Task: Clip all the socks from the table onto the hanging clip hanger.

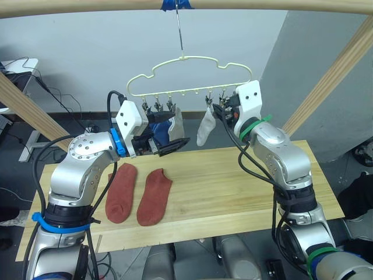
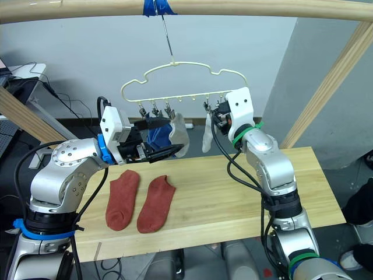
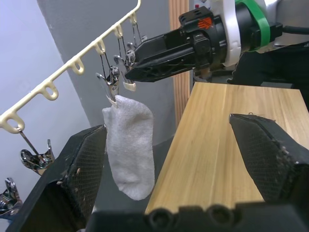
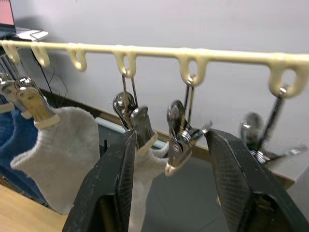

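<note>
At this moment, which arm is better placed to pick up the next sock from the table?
Left, probably. The left gripper is open and hangs high above the two rust-red socks on the table. The right gripper is also up at the clip hanger, farther away.

The tabletop (image 1: 233, 181) is pale planked wood with a smooth, lightly satin finish. The two rust-red socks (image 1: 139, 193) lying on it are matt knitted cloth. A grey sock (image 3: 129, 145) on the hanger looks fuzzy and soft. The hanger (image 4: 159, 50) is smooth, pale, plastic-looking, with shiny metal clips (image 4: 179, 130). The end effector fingers (image 4: 108, 188) are black with a fine cross-hatched, matt texture.
</note>
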